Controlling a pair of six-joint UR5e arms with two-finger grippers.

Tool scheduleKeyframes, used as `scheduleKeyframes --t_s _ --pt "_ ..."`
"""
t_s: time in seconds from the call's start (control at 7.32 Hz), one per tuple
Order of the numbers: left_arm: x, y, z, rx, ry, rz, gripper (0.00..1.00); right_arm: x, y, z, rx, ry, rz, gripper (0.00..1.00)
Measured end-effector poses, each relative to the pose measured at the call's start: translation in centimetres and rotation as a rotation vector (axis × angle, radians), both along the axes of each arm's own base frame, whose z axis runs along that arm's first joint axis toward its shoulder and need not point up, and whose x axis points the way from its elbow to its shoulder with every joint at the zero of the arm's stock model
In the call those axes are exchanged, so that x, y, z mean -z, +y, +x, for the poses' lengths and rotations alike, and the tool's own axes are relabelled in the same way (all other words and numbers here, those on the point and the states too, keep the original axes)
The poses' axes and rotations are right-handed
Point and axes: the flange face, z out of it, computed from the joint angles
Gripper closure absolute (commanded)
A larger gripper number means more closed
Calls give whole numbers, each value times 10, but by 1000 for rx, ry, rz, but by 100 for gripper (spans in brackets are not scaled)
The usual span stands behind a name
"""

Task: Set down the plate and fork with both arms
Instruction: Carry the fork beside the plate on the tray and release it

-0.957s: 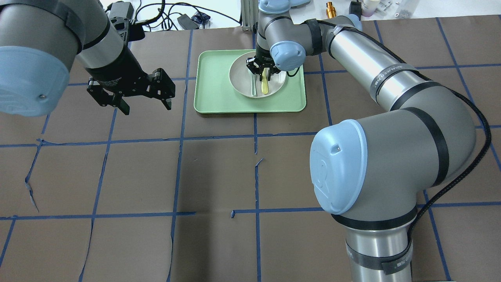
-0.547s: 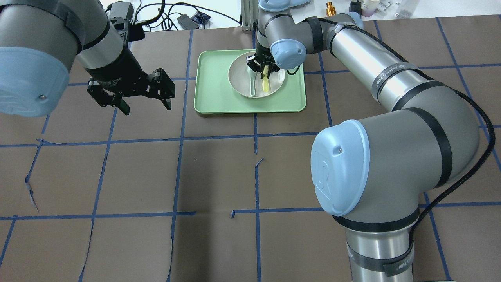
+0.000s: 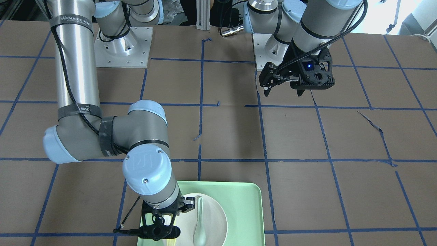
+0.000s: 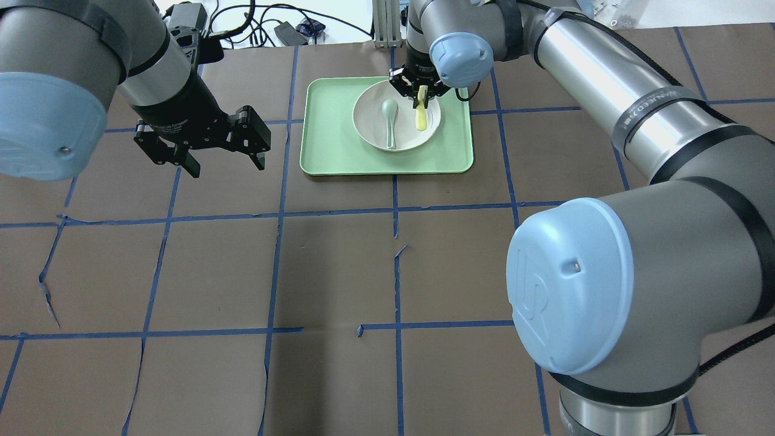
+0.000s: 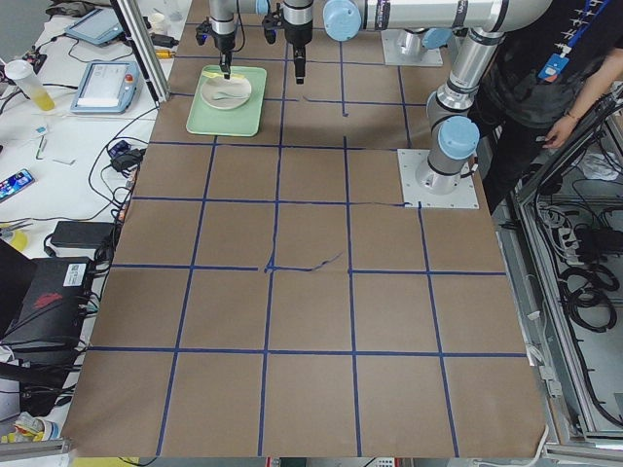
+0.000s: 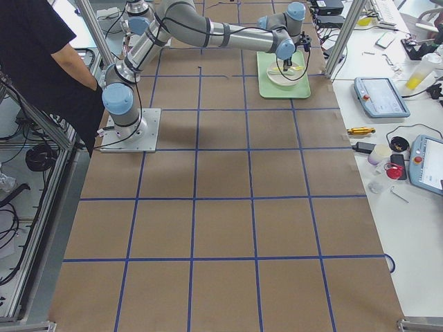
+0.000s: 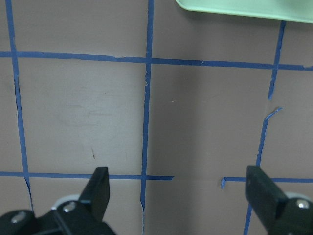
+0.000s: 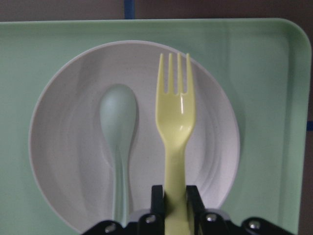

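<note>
Overhead view, with wrist views for detail; I give all positions relative to the tray (image 4: 327, 142), a pale green rectangle lying flat on the brown, blue-taped desk (image 4: 339, 266).

(a) The plate (image 4: 370, 118) sits inside the tray, right of the tray's middle and close to its far edge.

(b) The right gripper (image 4: 421, 91) hangs over the tray's far edge, above the plate's far rim. It is clamped on the handle of the fork (image 4: 420, 116). In the right wrist view I see both fingers pressed against the handle's sides. The pale yellow fork extends from the gripper across the right half of the plate, tines leading. I cannot tell from these views whether the tines touch the plate.

(c) A grey-green spoon (image 4: 389, 121) lies in the plate just left of the fork and parallel to it. Its bowl points toward the tray's far edge. The two utensils are apart.

(d) The left gripper (image 4: 228, 166) hovers to the left of the tray, well apart from it, over bare desk. Its fingers are spread wide and carry nothing. In the left wrist view only a corner of the tray shows, at the top edge, beyond the parted fingertips.
</note>
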Motion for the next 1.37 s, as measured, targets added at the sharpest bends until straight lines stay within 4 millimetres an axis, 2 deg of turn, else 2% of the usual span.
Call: scheduleKeyframes --t_s 0.27,0.41,0.55,0.96,1.37 --pt "-1 1 0 0 2 -2 0 23 3 -49 -14 21 30 100" --pt "-1 1 0 1 1 -2 0 36 4 -66 -13 25 35 100" --pt "-1 1 0 1 1 -2 0 47 3 -73 10 24 30 100" --pt "-1 1 -1 0 2 -1 0 69 -3 -74 62 14 14 100" --pt "0 1 0 0 2 -1 0 74 -4 -63 53 0 -7 100"
